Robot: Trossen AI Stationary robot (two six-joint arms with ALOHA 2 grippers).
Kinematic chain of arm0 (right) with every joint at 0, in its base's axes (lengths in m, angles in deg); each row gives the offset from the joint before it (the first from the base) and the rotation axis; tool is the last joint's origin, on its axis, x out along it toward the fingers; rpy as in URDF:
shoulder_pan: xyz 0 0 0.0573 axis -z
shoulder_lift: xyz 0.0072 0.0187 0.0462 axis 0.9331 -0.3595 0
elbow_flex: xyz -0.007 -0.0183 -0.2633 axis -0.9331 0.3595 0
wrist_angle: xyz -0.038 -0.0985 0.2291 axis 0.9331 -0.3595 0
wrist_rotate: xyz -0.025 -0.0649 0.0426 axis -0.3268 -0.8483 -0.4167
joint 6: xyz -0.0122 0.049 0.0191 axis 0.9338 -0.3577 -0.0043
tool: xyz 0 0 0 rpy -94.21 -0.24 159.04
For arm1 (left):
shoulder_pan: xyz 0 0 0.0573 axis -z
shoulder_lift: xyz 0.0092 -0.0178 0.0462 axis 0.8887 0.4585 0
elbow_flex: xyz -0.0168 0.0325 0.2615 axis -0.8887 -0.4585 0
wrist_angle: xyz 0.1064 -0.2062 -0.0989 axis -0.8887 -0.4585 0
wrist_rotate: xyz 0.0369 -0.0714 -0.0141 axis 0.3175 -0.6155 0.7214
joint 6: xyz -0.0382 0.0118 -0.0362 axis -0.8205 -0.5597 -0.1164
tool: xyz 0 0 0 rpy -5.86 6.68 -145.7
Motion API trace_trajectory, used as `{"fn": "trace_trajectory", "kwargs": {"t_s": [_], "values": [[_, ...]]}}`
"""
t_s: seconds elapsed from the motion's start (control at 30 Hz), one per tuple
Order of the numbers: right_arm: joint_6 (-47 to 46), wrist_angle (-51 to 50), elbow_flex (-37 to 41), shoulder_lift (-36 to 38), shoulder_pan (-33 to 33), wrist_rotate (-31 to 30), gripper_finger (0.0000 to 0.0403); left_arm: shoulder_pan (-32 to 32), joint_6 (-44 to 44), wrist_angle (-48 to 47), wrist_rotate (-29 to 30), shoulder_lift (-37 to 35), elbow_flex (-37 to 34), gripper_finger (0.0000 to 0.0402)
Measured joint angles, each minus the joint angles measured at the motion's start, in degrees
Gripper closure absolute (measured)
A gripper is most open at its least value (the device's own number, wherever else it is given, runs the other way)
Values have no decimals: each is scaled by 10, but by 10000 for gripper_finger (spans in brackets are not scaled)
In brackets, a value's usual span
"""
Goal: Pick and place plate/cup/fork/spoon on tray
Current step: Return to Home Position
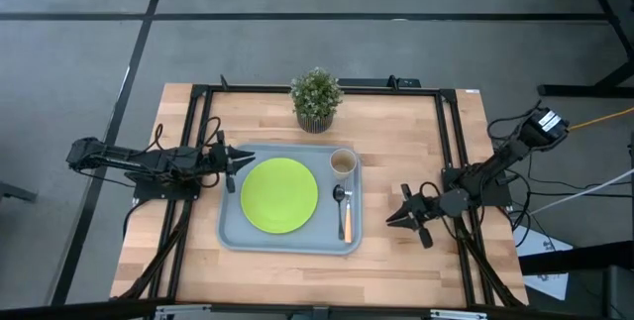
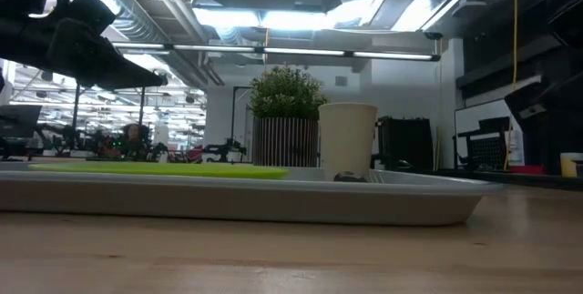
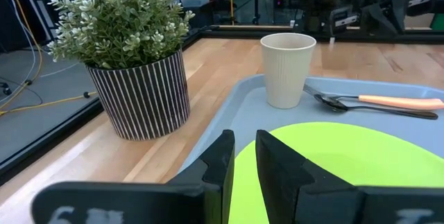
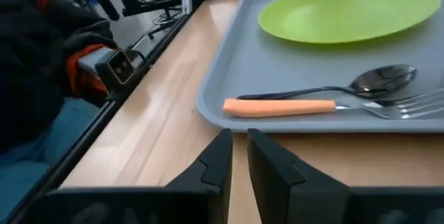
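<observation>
The grey-blue tray lies mid-table. On it rest the lime-green plate, flat on the tray's left half, the beige cup, upright at the far right corner, the dark spoon, and the orange-handled fork beside it along the right side. My left gripper hovers shut above the tray's left rim, at the plate's edge, and touches nothing. My right gripper is shut and empty over the bare table, just right of the tray, facing the fork's handle.
A potted plant in a striped pot stands just behind the tray's far edge, close to the cup. Black frame rails run along the table's sides. A person in dark clothing shows beyond the table's edge.
</observation>
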Motion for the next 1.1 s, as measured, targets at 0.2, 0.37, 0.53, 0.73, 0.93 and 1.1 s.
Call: {"fn": "trace_trajectory", "kwargs": {"t_s": [0.2,0.37,0.53,0.73,0.93,1.1], "values": [[88,75,0,-30,-8,29,351,0,0,0,0,0,0,348],[145,85,0,-35,6,75,351,0,0,0,0,0,0,348],[180,74,0,-3,35,77,351,0,0,0,0,0,0,348],[158,13,0,46,74,64,351,0,0,0,0,0,0,348],[93,-55,0,87,84,66,351,0,0,0,0,0,0,348],[35,-105,0,88,84,66,351,0,0,0,0,0,0,348]]}}
